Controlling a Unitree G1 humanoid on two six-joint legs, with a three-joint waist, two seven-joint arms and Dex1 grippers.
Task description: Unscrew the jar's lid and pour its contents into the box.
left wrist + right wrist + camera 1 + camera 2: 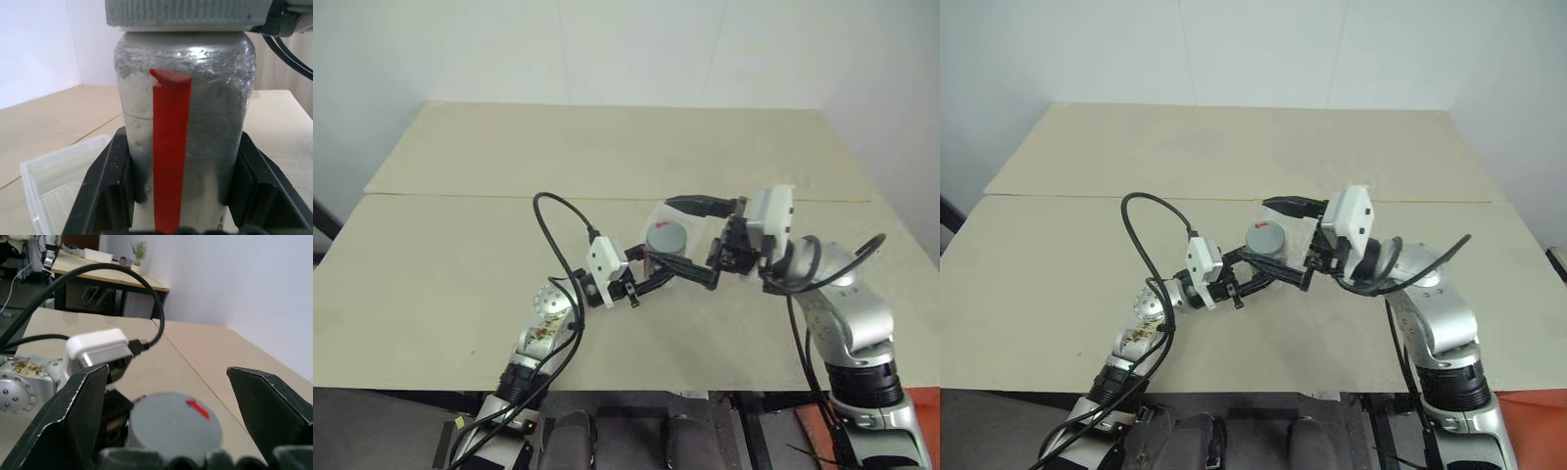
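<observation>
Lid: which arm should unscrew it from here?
Right. The left gripper is shut on the jar, so it's occupied. The right gripper is open, its fingers either side of the lid.

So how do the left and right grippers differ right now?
The left gripper is shut on the jar, a finger on each side of its body; the right gripper is open and holds nothing. The left gripper sits at the jar's body, while the right gripper's fingers stand wide on either side of the lid, apart from it. Both have two black fingers.
</observation>
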